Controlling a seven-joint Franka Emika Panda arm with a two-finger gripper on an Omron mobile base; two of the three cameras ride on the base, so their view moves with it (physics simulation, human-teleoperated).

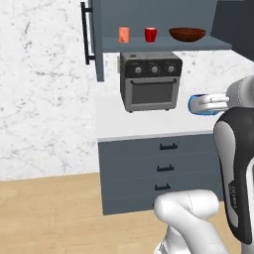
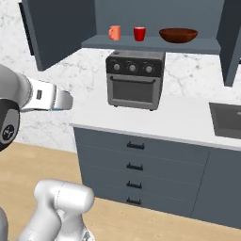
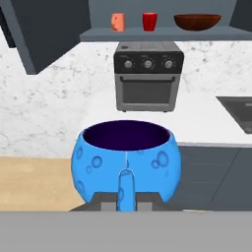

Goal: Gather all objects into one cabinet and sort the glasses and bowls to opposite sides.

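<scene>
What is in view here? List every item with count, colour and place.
tumbler: one, orange, cabinet shelf, left end
cup: one, red, shelf, right of the tumbler
brown bowl: one, dark brown, shelf, right side
blue mug: one, bright blue with dark inside, held in the air in front of the counter
cabinet: one, slate blue-grey, on the wall, door open
oven: one, grey and black, on the counter under the shelf
counter: one, white, over the drawers
drawers: one unit, blue-grey, black handles
sink: one, dark grey, counter's right end
gripper: one, shut on the blue mug's handle
</scene>
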